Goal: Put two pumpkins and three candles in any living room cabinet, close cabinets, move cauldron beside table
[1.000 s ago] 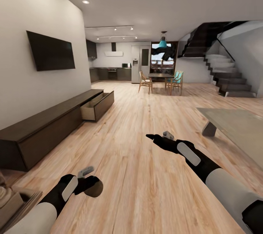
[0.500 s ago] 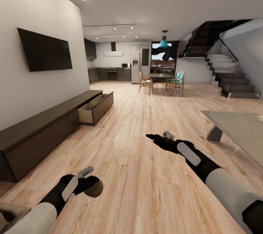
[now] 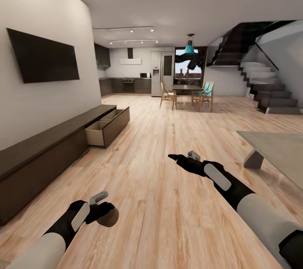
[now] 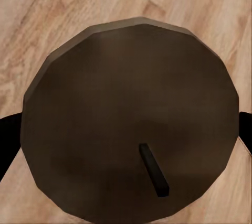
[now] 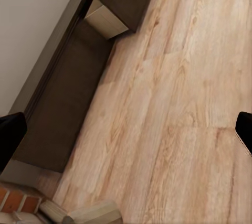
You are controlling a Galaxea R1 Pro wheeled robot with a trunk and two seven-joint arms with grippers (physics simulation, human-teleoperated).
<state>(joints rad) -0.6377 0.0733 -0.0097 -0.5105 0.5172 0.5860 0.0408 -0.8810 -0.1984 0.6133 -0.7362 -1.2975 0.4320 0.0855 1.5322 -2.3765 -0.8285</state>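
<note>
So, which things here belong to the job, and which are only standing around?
For the job: the cabinet with its open drawer; the table; the round thing with a wick, probably a candle, held in the left gripper.

Just around: the television; the dining chairs; the stairs.

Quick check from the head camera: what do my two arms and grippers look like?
Both arms have white upper shells running into black forearms, each carrying a grey-white oval panel. The left gripper and right gripper are black with small light-grey blocks on top. No cables visible.
</note>
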